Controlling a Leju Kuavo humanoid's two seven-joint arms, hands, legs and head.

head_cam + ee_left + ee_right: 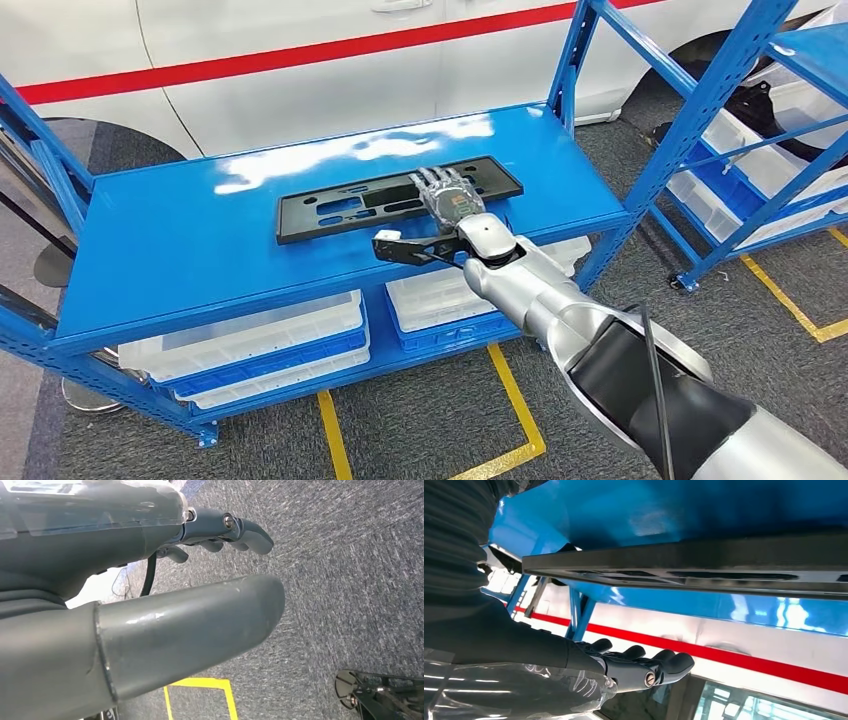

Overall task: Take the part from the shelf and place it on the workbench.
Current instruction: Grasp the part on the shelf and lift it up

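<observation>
On the blue shelf (170, 250), near its front edge, we see the right hand (447, 194) over the black part (330, 212), fingers seemingly spread, not gripping.

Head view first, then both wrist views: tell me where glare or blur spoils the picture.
Head view: sharp, but white glare patches lie on the blue shelf behind the black part under the right robot hand. Left wrist view: the thumb of the left robot hand is soft, the carpet streaky. Right wrist view: the part's edge is blurred, with bright reflections on the shelf.
</observation>
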